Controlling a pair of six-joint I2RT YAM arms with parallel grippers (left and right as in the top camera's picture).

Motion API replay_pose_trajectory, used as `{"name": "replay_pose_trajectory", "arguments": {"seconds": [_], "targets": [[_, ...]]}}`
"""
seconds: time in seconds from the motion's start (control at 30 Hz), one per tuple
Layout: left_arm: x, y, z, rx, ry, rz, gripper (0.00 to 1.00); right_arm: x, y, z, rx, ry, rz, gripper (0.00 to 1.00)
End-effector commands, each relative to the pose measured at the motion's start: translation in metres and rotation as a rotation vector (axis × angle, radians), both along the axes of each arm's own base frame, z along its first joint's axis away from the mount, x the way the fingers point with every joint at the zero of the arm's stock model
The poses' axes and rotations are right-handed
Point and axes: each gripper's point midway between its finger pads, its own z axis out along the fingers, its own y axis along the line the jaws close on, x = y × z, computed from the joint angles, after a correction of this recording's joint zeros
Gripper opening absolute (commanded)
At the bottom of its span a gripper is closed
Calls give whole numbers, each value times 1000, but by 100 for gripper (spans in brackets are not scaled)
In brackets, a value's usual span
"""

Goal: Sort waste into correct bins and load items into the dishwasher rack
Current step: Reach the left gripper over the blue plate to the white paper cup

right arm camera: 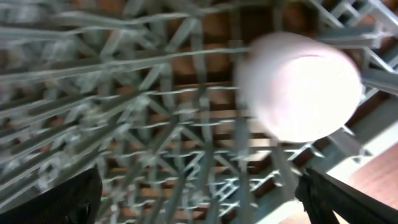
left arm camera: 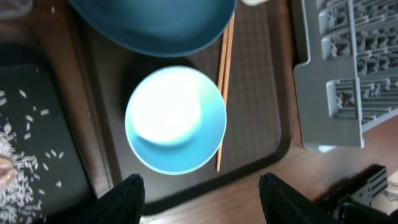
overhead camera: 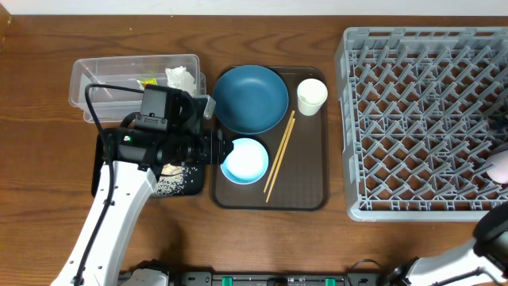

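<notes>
On brown tray [overhead camera: 305, 179], mid-frame: one plate [overhead camera: 251, 98], one bowl [overhead camera: 244, 160], one white cup [overhead camera: 312, 95], two chopsticks [overhead camera: 279, 155]. One pink cup [overhead camera: 500, 167] in rack [overhead camera: 429, 119], right edge. Left gripper [left arm camera: 202, 196] spread, empty, over bowl; right gripper [right arm camera: 199, 202] spread, empty, over pink cup.

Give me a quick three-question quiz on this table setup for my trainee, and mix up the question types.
1. True or false: the chopsticks lie on the brown serving tray.
2. Which item is already in the dishwasher rack? A) white cup B) pink-inside cup C) light blue bowl
3. Fill in: the rice scraps lie in the ___ tray.
Key: 1 true; 2 B; 3 black.
</notes>
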Motion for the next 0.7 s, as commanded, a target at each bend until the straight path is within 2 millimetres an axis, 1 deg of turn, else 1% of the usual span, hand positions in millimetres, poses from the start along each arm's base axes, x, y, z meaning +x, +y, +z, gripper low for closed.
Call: {"name": "replay_pose_trajectory", "arguments": {"seconds": [0.0,0.07,0.13,0.2,0.23,0.3,0.4,0.5,0.6,0.67], "targets": [[11,0,5,3,-55,1,65,12,31,58,-80,-142,114,99],[23,-2,12,-9,-102,24,68,17,54,77,-92,-192,179,99],[38,-5,20,-14,-166,56,72,21,76,92,-109,-226,237,99],[54,-11,27,-16,-229,85,73,26,100,103,-131,-254,322,99],[58,-13,29,-15,-248,91,74,27,109,107,-137,-261,354,98],[66,-21,31,-6,-286,91,74,31,134,111,-136,-271,431,99],[76,-31,23,22,-300,109,75,33,162,109,-113,-257,507,99],[83,-49,14,15,-306,76,75,32,179,105,-105,-237,568,99],[96,-70,10,2,-310,48,75,31,187,103,-106,-221,593,99],[106,-84,12,3,-299,29,75,29,191,102,-99,-212,601,99]]}}
